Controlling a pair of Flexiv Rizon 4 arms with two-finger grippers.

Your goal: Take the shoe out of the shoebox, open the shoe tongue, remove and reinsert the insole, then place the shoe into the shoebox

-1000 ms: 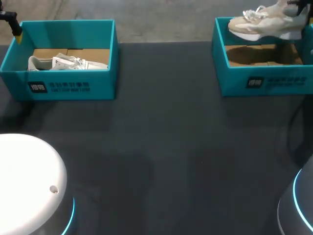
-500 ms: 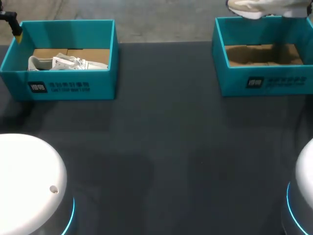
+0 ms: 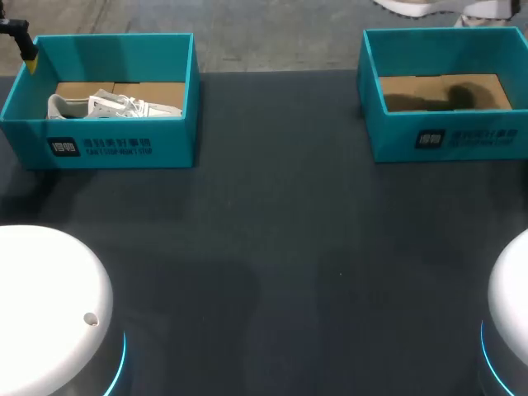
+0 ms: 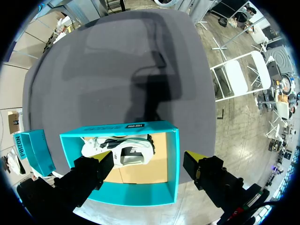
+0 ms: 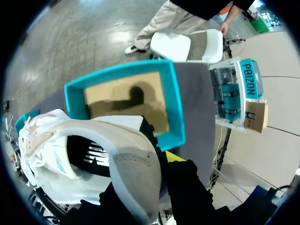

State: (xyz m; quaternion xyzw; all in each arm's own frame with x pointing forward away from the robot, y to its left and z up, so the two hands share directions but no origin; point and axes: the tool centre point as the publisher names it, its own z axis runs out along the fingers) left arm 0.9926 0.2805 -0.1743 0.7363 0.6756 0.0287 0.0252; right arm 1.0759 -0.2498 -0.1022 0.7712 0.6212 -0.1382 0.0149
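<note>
Beige shoe (image 5: 89, 154), heel collar clamped in right gripper (image 5: 161, 161), hangs above empty right shoebox (image 3: 445, 142) at far right corner of table (image 3: 272, 214), prob. lifted clear of walls for tongue & insole work; left gripper (image 4: 147, 164), fingers apart, nothing held, hovers over left shoebox (image 4: 172, 159) w/ white shoe (image 4: 123, 152).

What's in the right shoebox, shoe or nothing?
Empty. The right shoebox shows only bare cardboard floor; the beige shoe hangs above it.
</note>
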